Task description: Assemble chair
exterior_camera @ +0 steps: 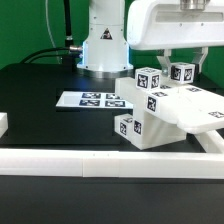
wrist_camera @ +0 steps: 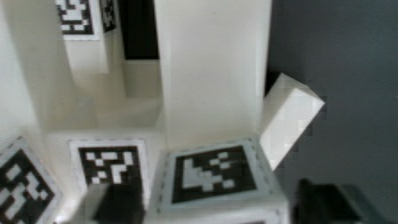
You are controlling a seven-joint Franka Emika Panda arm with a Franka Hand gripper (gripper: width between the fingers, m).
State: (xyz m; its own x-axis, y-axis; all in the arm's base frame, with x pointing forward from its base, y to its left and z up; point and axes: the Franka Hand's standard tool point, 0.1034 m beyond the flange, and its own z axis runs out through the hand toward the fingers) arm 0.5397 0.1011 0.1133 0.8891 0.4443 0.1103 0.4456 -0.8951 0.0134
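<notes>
The chair [exterior_camera: 165,118] is a partly joined cluster of chunky white tagged pieces, tilted, at the exterior view's right. My gripper [exterior_camera: 182,64] hangs over its top and reaches down round a small tagged block [exterior_camera: 183,72]. In the wrist view the same block [wrist_camera: 217,170] sits between my gripper's [wrist_camera: 217,206] two dark fingertips [wrist_camera: 111,205], which stand at its two sides; the jaws are closing on it. Beside it lies another tagged piece [wrist_camera: 111,162]. White upright bars [wrist_camera: 192,60] and a slanted panel [wrist_camera: 295,112] lie beyond.
The marker board [exterior_camera: 94,100] lies flat on the black table to the exterior view's left of the chair. A long white border rail [exterior_camera: 90,160] runs along the table's near edge. The robot's base [exterior_camera: 104,42] stands at the back.
</notes>
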